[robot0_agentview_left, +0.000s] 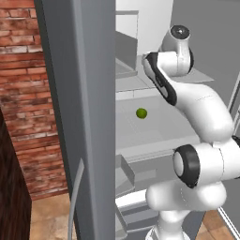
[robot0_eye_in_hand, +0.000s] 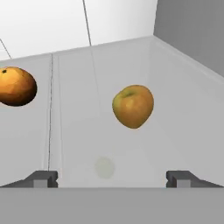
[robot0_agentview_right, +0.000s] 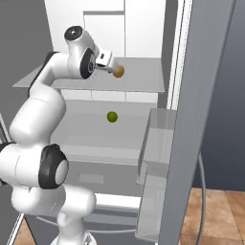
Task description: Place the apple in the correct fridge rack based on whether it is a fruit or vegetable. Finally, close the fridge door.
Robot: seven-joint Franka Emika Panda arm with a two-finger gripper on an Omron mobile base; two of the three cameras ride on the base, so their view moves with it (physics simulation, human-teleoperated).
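Apple (robot0_eye_in_hand: 133,106) on fridge rack (robot0_eye_in_hand: 183,127); tool (robot0_eye_in_hand: 112,178) open

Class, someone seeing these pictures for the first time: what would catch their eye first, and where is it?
Probably the apple in the hand view, apparently resting on the pale fridge rack, ahead of the open end effector. An orange fruit lies at that view's left. On the lower shelf, a small green ball stands out.
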